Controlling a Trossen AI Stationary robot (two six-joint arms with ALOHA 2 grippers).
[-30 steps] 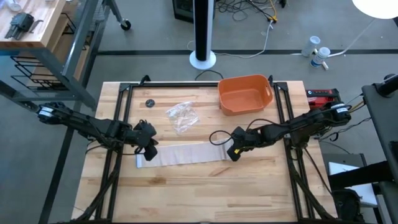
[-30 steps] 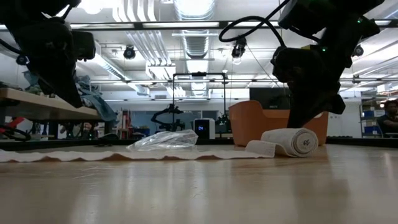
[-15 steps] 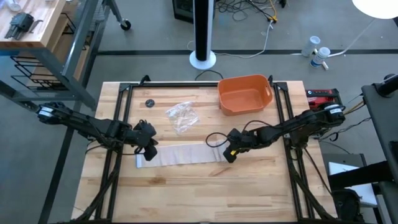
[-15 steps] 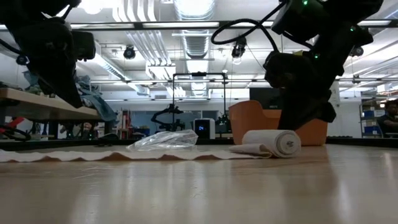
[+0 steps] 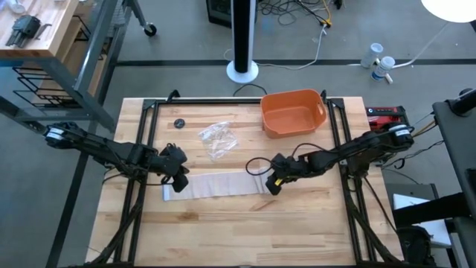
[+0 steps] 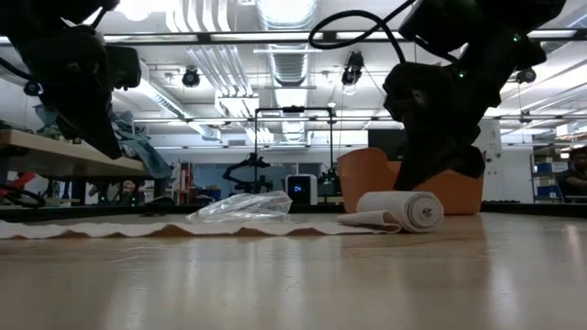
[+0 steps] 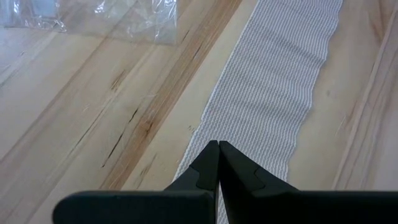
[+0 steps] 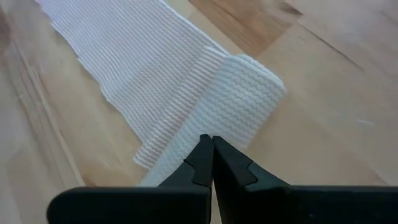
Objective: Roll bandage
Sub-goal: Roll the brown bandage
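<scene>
Both my grippers are pressed shut, holding nothing. From above, my right gripper [image 5: 277, 183] sits at the rolled end of the bandage [image 5: 216, 184], and my left gripper [image 5: 177, 181] sits over its flat end near the table's [image 5: 223, 231] left side; the strip lies stretched between them across the middle of the wood. That view hides the roll under my right arm. The low view shows it plainly: a small cylinder [image 6: 404, 210] resting on the table just below my right gripper, with the loose strip trailing away flat. My right wrist view shows my closed fingers [image 8: 208, 163] directly over the roll [image 8: 233, 93], though I cannot tell whether they touch it. My left wrist view shows closed fingertips [image 7: 217, 163] above the flat strip [image 7: 273, 87]. A clear wrapper [image 5: 218, 139] lies beyond the strip, and an orange tub [image 5: 293, 112] stands at the far edge.
</scene>
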